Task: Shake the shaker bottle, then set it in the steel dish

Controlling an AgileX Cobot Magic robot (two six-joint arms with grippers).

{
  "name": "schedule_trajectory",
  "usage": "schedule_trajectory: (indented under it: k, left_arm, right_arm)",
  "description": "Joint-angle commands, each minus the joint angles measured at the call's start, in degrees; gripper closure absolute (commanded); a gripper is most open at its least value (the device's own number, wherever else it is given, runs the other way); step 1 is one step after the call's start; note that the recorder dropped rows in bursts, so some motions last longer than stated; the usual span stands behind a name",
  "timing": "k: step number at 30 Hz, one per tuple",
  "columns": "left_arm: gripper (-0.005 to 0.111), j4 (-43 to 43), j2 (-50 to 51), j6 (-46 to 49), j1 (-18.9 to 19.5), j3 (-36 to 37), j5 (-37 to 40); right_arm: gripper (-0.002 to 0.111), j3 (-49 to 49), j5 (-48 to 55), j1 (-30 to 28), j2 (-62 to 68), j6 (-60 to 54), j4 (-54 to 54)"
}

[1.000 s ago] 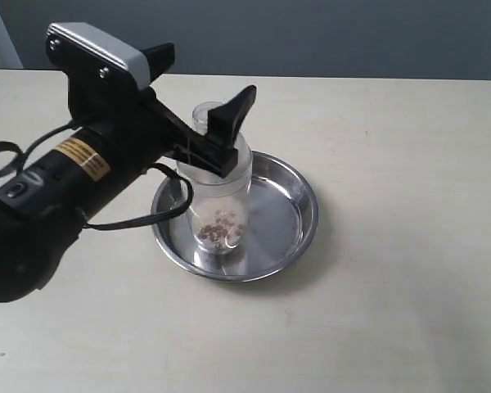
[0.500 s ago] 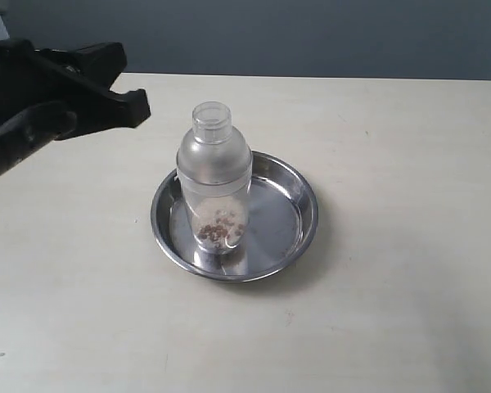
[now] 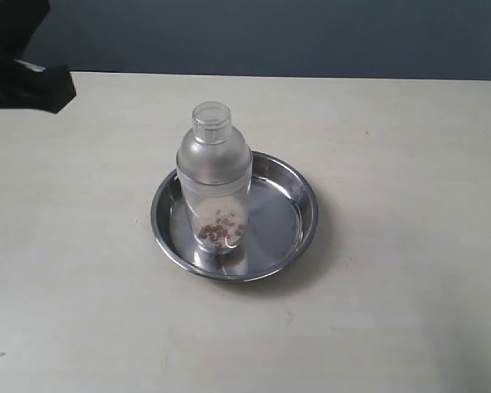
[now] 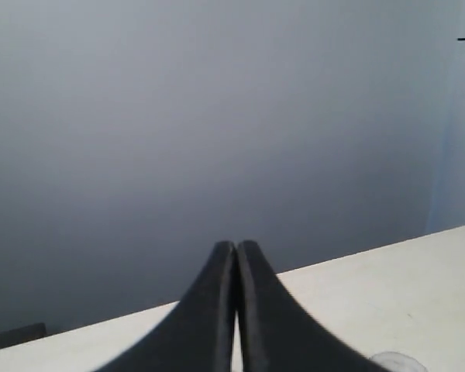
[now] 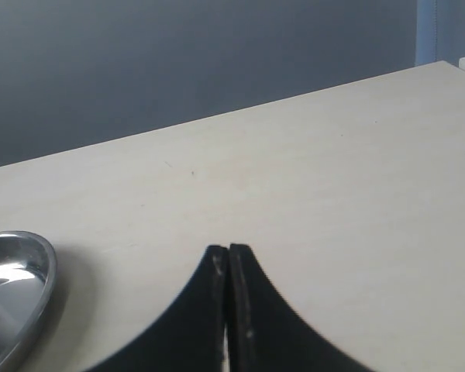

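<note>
The frosted shaker bottle [image 3: 214, 176] stands upright in the steel dish [image 3: 299, 196] at the middle of the table, with brown and white grains at its bottom. Nothing touches it. My left gripper [image 4: 236, 246] is shut and empty, its fingers pressed together, pointing at the grey wall beyond the table edge. In the exterior view only a dark part of the left arm [image 3: 24, 82] shows at the far left, well away from the bottle. My right gripper [image 5: 228, 249] is shut and empty above bare tabletop, with the dish's rim [image 5: 31, 267] off to one side.
The light wooden table [image 3: 393, 311] spreads around the dish on all sides. A grey wall [image 3: 270, 37] runs behind its far edge.
The left gripper has let go of the bottle, shut, and drawn back to the far left. The bottle stays standing in the dish.
</note>
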Motion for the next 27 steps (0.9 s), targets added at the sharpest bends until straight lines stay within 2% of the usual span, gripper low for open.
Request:
schedule_trajectory:
  k: [1, 2, 3, 4, 5, 6, 8, 10, 12, 13, 14, 15, 16, 19, 21, 27]
  left_arm:
    - [0.106, -4.17, -7.12, -0.22, 4.70, 3.10, 9.48]
    - [0.106, -4.17, -10.12, -3.18, 10.52, 5.72, 15.99]
    - [0.106, -4.05, -12.06, -4.16, 14.18, 7.19, 19.95]
    - [0.106, -4.18, -16.86, -4.09, 21.53, 10.47, 25.17]
    - [0.106, -4.34, -19.78, -4.09, 25.29, 12.02, 27.94]
    - [0.106, -5.52, -25.77, -4.09, 31.32, 14.79, 30.94]
    - [0.106, -5.20, -32.76, -3.76, 36.11, 17.40, 32.54]
    - [0.106, -3.83, -36.62, -3.64, 36.71, 19.63, 32.56]
    - [0.106, 1.50, -37.03, -9.50, 36.71, 23.18, 32.00]
    - [0.106, 15.87, -37.88, -25.51, 36.71, 25.35, 32.61]
    - [0.106, 24.20, -38.56, -36.45, 36.71, 26.42, 32.78]
    - [0.106, 37.70, -40.02, -52.52, 36.71, 27.97, 32.78]
    - [0.106, 43.69, -40.93, -57.03, 36.71, 28.86, 32.59]
    - [0.106, 46.17, -44.78, -58.85, 36.71, 30.99, 30.47]
    - [0.106, 46.17, -46.06, -58.73, 36.71, 30.99, 33.94]
    - [0.106, 47.00, -47.01, -58.97, 36.71, 30.99, 37.70]
  right_arm:
    - [0.109, 0.12, -0.45, 0.23, -0.28, -0.23, -0.14]
    - [0.109, 0.12, -0.45, 0.23, -0.28, -0.23, -0.14]
    - [0.109, 0.12, -0.45, 0.23, -0.28, -0.23, -0.14]
    - [0.109, 0.12, -0.45, 0.23, -0.28, -0.23, -0.14]
    - [0.109, 0.12, -0.45, 0.23, -0.28, -0.23, -0.14]
    - [0.109, 0.12, -0.45, 0.23, -0.28, -0.23, -0.14]
    - [0.109, 0.12, -0.45, 0.23, -0.28, -0.23, -0.14]
    - [0.109, 0.12, -0.45, 0.23, -0.28, -0.23, -0.14]
    - [0.109, 0.12, -0.45, 0.23, -0.28, -0.23, -0.14]
    - [0.109, 0.12, -0.45, 0.23, -0.28, -0.23, -0.14]
    - [0.109, 0.12, -0.45, 0.23, -0.28, -0.23, -0.14]
    - [0.109, 0.12, -0.45, 0.23, -0.28, -0.23, -0.14]
    - [0.109, 0.12, -0.45, 0.23, -0.28, -0.23, -0.14]
    - [0.109, 0.12, -0.45, 0.23, -0.28, -0.23, -0.14]
    - [0.109, 0.12, -0.45, 0.23, -0.28, -0.23, -0.14]
    - [0.109, 0.12, -0.45, 0.23, -0.28, -0.23, -0.14]
